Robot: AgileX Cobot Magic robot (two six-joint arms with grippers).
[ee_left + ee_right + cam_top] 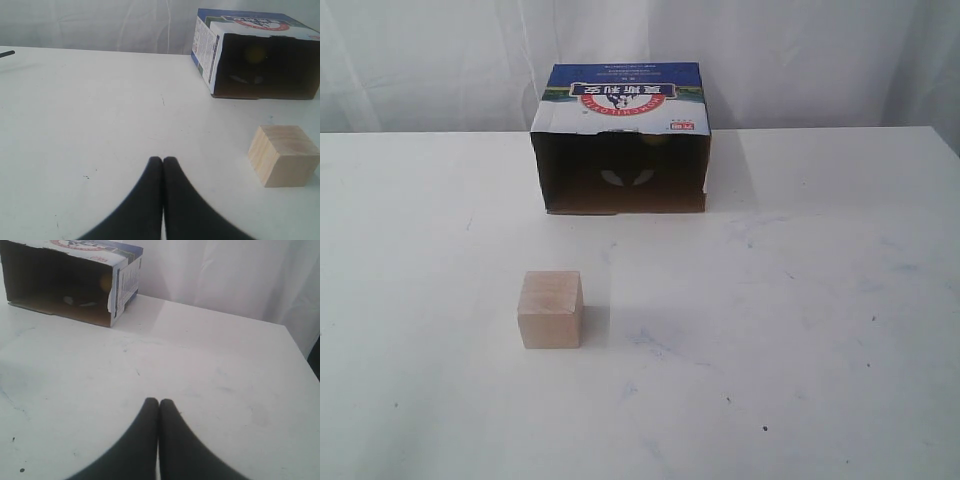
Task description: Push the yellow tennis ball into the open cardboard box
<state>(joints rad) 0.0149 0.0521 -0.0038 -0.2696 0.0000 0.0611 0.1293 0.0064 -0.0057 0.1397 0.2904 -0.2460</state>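
Observation:
The open cardboard box (620, 100) lies on its side at the back of the white table, its dark opening facing the front. The yellow tennis ball (255, 54) shows dimly deep inside the box, also as a faint yellow patch (105, 284) in the right wrist view. My left gripper (163, 161) is shut with nothing in it, well above bare table, well short of the box (260, 55). My right gripper (159, 402) is shut and empty too, far from the box (70, 280). Neither gripper appears in the exterior view.
A pale wooden cube (550, 309) stands on the table in front of the box, a little to its left; it also shows in the left wrist view (284, 155). White curtains hang behind the table's far edge.

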